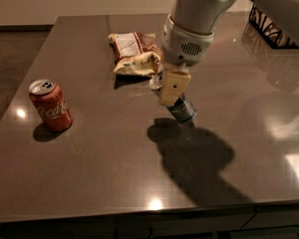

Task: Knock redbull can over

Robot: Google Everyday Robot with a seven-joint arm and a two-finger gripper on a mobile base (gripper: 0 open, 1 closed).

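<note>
The redbull can point(182, 108), slim, silver and blue, sits at the table's middle. It is tilted, with its silver top leaning left and away and its base near the table top. My gripper point(165, 83) comes down from the upper right and is shut on the can's upper part. One cream fingertip point(172, 87) lies across the front of the can; the other is hidden behind it. The arm's dark shadow lies on the table just in front of the can.
A red Coca-Cola can point(51, 105) stands upright at the left. A crumpled chip bag point(134, 53) lies just behind the gripper. The brown table point(104, 173) has its front edge near the bottom. A dark wire object point(271, 26) sits at the far right.
</note>
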